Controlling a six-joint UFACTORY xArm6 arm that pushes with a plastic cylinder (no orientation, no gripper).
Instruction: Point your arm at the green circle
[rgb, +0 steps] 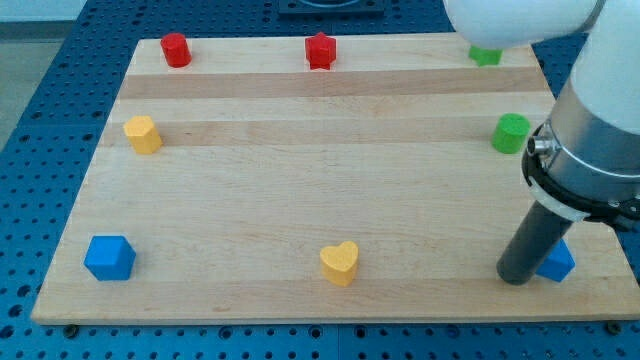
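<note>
Note, operator, that your tip (518, 278) rests on the wooden board (300, 190) near the view's bottom right, touching a blue block (558, 262) and grasping nothing. Your green circle (511, 133) lies above it, well apart, at the right edge.

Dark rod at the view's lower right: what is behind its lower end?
A blue block sits behind my tip. Only its right part shows; the rod covers the rest, so its shape is unclear. The green circle lies apart, higher up.
</note>
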